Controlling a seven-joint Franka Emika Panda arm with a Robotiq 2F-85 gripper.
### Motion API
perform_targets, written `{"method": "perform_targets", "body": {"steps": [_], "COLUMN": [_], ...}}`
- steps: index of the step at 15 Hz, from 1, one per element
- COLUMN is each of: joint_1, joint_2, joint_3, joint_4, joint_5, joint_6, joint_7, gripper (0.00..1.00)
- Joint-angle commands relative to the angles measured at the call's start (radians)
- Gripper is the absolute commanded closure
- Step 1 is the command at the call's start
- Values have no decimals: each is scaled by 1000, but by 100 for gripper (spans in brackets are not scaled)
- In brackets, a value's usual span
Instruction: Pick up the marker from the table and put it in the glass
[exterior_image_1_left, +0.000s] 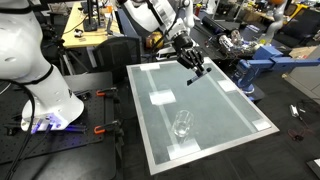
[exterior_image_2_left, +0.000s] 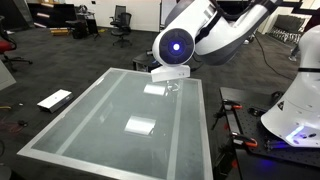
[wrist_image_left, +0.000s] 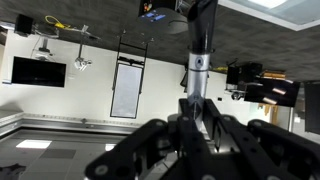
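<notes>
In an exterior view my gripper (exterior_image_1_left: 195, 68) hangs above the far edge of the pale table (exterior_image_1_left: 220, 110). In the wrist view its fingers (wrist_image_left: 195, 105) are shut on the marker (wrist_image_left: 197, 62), a thin dark stick with a lighter band that rises from between them. The camera there faces out into the room. The clear glass (exterior_image_1_left: 182, 124) stands upright on the near half of the table, well apart from the gripper. In an exterior view the table (exterior_image_2_left: 110, 110) shows, but the arm (exterior_image_2_left: 178, 45) hides the gripper, and I cannot make out the glass.
White reflections of the ceiling lights show on the table. The robot base (exterior_image_1_left: 40, 80) stands beside it. A blue machine (exterior_image_1_left: 255, 65) and a cluttered bench sit beyond the far edge. A flat white board (exterior_image_2_left: 55, 98) lies on the floor.
</notes>
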Motion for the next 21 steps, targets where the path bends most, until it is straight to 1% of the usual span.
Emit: {"method": "perform_targets", "body": {"steps": [1,5,6,11,16,18,21], "joint_1": [-18,-18,-18,-12,-14,-17,-23], "joint_2": [3,8,8,-30,-30,-23,-11], "joint_3": [20,20,20,18,14,14,16], "joint_4": [1,3,4,-46,-63,-58,-51], "joint_5": [-1,-1,-1,-24,-40,-21,-2], "joint_6": [-14,-18,-18,-71,-188,-246,-299], "joint_7": [10,20,20,136,251,276,287], "gripper": [82,82,95,95,95,95,95]}}
